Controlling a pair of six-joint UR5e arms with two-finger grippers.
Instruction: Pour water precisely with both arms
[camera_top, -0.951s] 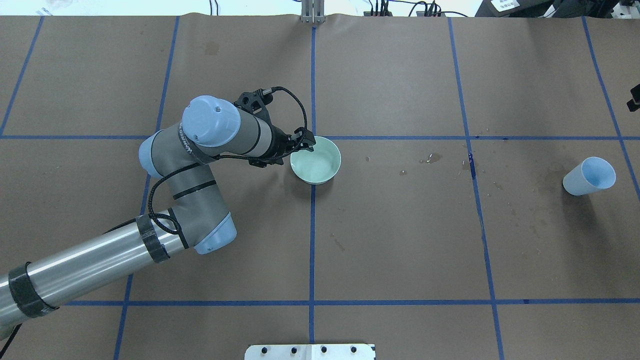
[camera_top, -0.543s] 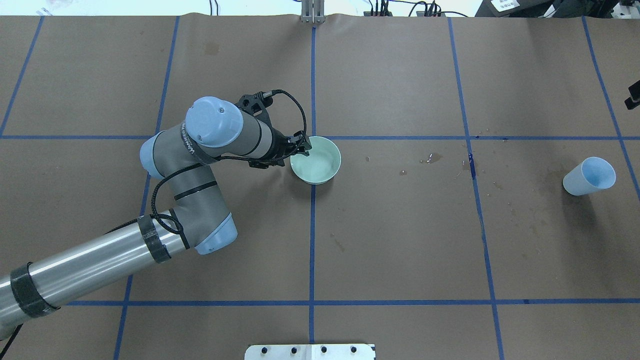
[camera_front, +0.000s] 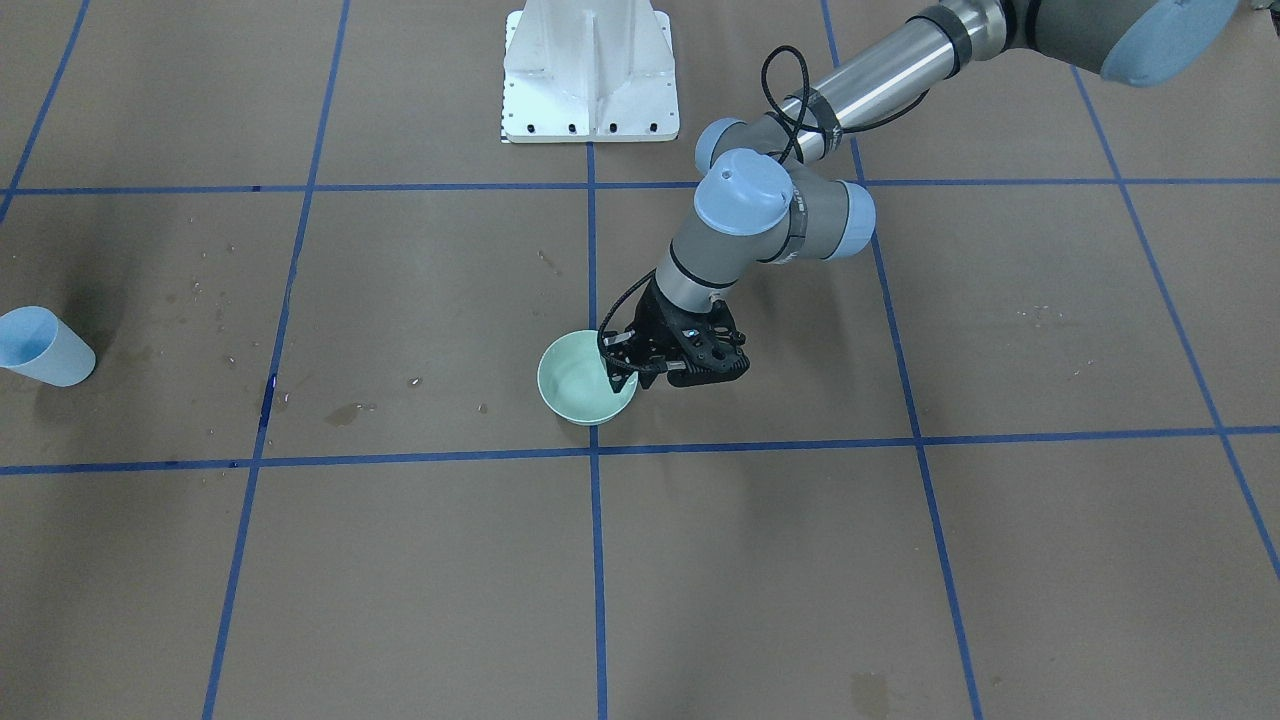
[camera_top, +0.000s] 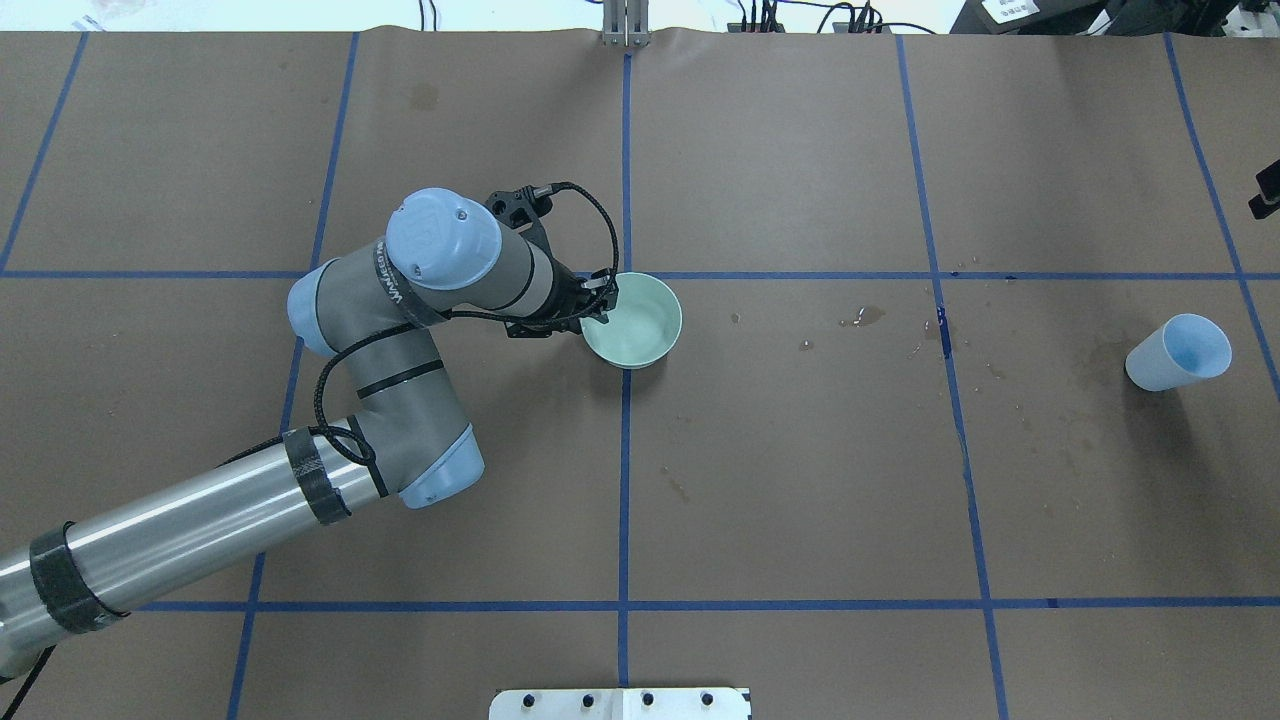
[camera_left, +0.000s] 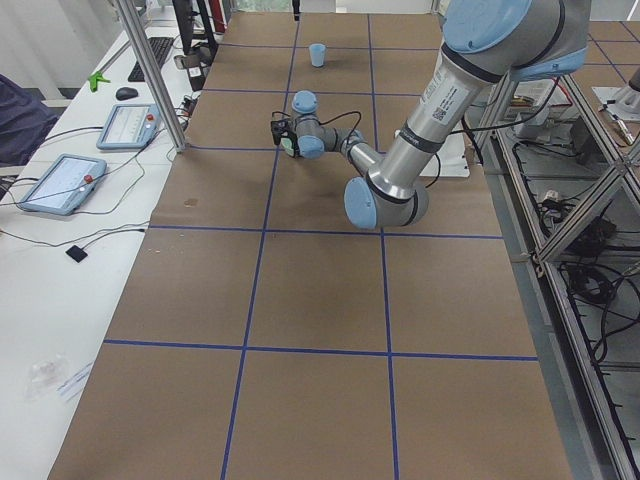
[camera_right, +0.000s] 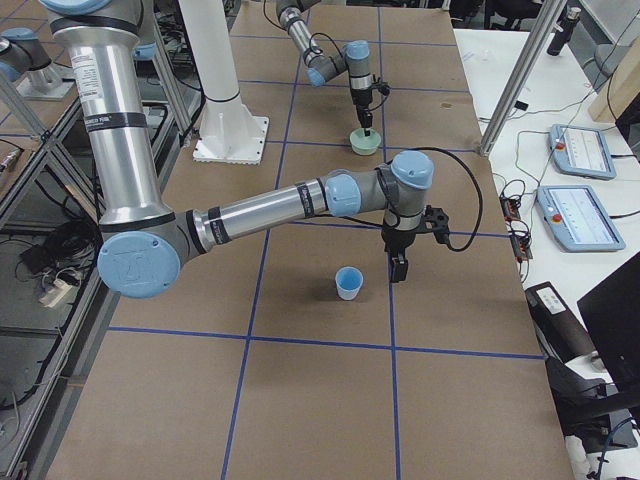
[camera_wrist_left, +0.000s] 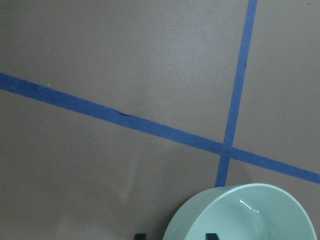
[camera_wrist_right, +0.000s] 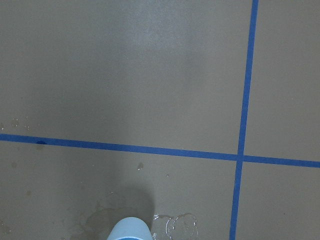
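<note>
Water hard to make out in green bowl (camera_top: 652, 332) (only glints) at middle of table (camera_top: 800, 480). Left gripper (camera_top: 604, 300) astride its rim, jaws apart. Right gripper (camera_right: 398, 270) beside blue cup (camera_right: 348, 283) near right edge; jaw spread impossible to tell.

Overhead and front views opposed, sharing bowl (camera_top: 640, 325), wrist cameras close
</note>
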